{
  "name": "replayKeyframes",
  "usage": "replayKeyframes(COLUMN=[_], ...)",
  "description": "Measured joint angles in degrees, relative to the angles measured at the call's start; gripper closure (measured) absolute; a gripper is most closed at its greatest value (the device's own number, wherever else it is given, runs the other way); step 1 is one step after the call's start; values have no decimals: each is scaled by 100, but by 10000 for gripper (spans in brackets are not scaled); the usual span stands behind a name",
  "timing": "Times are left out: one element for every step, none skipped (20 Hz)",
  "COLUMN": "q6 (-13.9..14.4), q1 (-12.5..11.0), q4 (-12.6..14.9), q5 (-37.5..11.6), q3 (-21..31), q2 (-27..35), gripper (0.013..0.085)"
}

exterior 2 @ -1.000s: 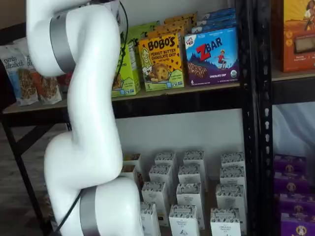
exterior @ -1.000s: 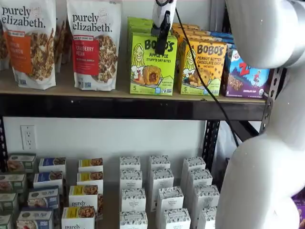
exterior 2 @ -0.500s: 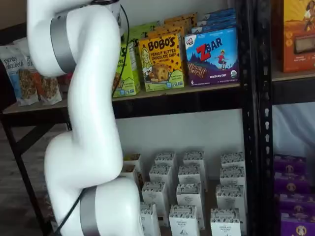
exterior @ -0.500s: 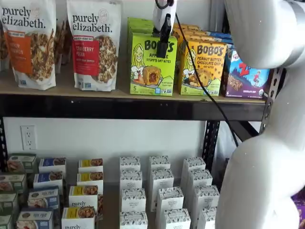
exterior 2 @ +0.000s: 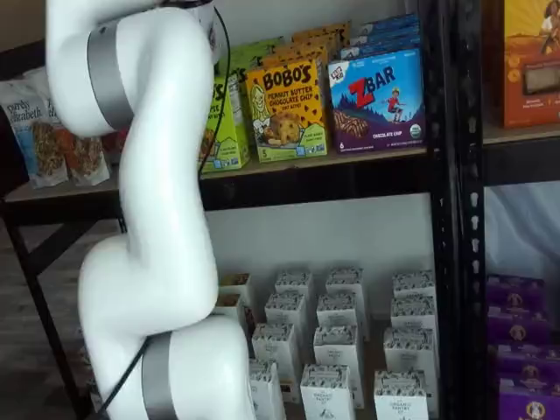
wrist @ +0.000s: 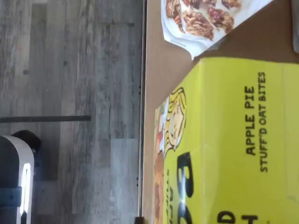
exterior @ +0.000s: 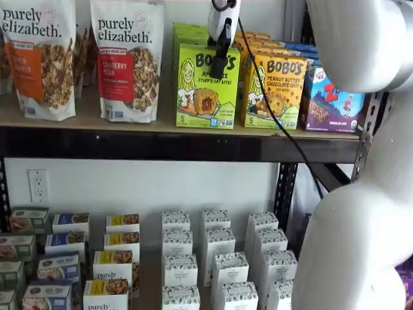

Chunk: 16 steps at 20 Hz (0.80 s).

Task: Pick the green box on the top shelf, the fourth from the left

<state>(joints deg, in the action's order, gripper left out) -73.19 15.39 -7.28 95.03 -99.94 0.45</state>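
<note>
While the lime-green carton reading "Apple Pie Stuff'd Oat Bites" stands front-row on the tan wooden top shelf with black front beam, white granola pouches sit to its left, with a yellow-orange peanut butter carton and then a blue-purple bar box to its right. White-bodied gripper with black fingers hangs over the green carton's front top edge; fingers are side-on, so I cannot tell the jaw state.

Yellow-orange peanut butter box as landmark, blue ZBar box just beside it toward the upright, two granola pouches well apart on its other side, small white cartons on the shelf below it, wall outlet below the pouches
</note>
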Motion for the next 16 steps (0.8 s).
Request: replayKeyframes(q6=[1, 4, 9, 15, 19, 23, 24, 26, 27, 28, 29, 32, 36, 40, 41, 41], q1=[0, 3, 10, 20, 25, 27, 27, 27, 27, 26, 26, 25, 29, 34, 35, 35], q4=[1, 8, 21, 41, 47, 31, 20, 6, -8, -20, -27, -28, -20, -12, -15, -24], q5=[9, 27, 56, 64, 53, 20, 3, -5, -8, -11, -9, 8, 57, 72, 59, 33], q3=[-7, -21, -45, -50, -40, -12, 2, 6, 6, 3, -4, -25, -71, -88, -81, -67], q2=[2, 10, 26, 30, 25, 8, -1, -5, -6, -6, -5, 5, 33, 43, 39, 27], gripper=[330, 330, 330, 330, 330, 370, 370, 410, 450, 450, 490, 490, 490, 490, 490, 530])
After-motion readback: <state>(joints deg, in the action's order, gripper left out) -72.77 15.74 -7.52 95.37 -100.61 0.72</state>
